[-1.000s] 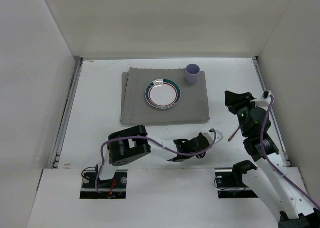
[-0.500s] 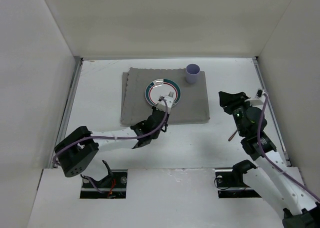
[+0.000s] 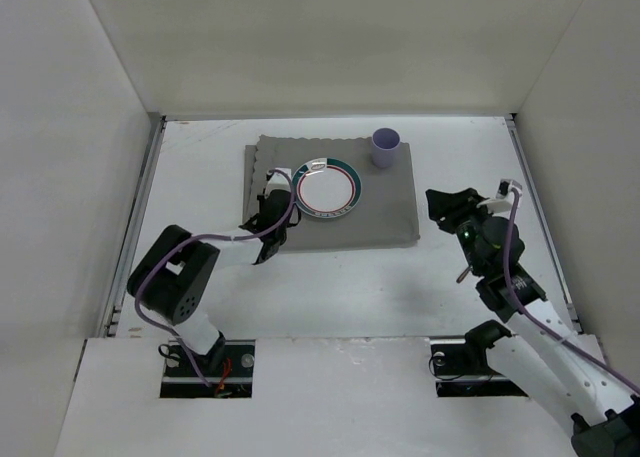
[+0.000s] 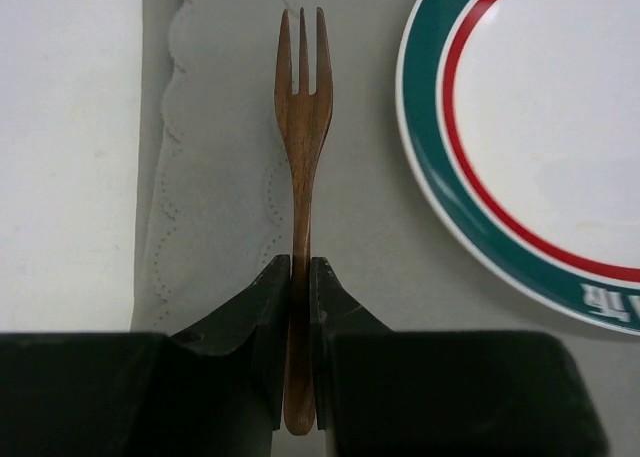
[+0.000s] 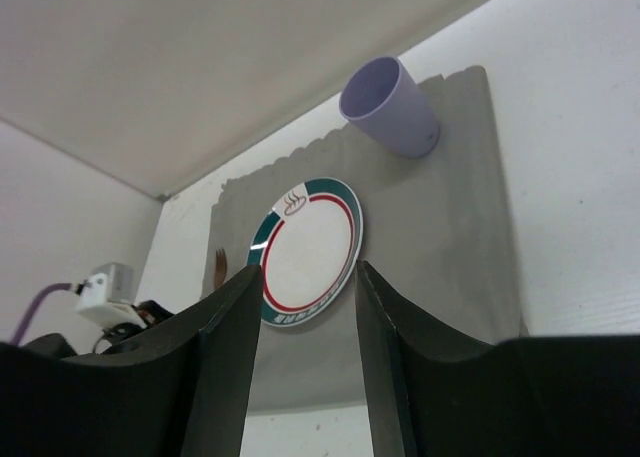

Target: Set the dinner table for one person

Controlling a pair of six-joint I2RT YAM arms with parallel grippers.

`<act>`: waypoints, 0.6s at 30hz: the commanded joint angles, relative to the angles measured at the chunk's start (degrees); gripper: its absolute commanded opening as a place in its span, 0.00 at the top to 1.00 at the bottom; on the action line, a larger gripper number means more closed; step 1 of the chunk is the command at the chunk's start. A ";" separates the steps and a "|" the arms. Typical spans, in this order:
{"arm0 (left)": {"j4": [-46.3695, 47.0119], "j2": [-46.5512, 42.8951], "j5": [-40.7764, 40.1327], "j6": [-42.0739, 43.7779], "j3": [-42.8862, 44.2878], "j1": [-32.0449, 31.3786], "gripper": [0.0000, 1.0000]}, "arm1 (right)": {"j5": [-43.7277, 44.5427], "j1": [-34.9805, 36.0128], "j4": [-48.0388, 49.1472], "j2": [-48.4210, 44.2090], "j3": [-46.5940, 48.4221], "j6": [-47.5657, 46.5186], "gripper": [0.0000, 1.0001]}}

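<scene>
**A:** Wood on that fork [image 4: 303, 127]: brown, matt, fine grain running down the handle.
**B:** And soft cloth under it. That's the grey placemat [image 4: 220, 207], with a woven look and a scalloped edge carrying a dotted stitch line.
**A:** Plate [image 4: 540, 127] is glazed and smooth, white with green and red bands and a slight sheen.
**B:** Lilac cup [image 5: 390, 107], smooth, plastic by the look of it, no shine.
**A:** Bench [image 4: 70, 127] is flat matt white. The left gripper [image 4: 300, 272] shows dull black jaws, plastic-looking.

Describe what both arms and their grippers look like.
Left arm and right arm: white links, black joint housings, a purple cable looping along each. Left gripper and right gripper: matte black, with wedge-shaped jaws tapering to the tips.
</scene>
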 commanded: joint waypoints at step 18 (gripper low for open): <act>1.48 8.71 -0.67 -1.33 5.64 3.53 0.88 | 0.85 2.27 4.32 2.01 0.63 -2.57 0.50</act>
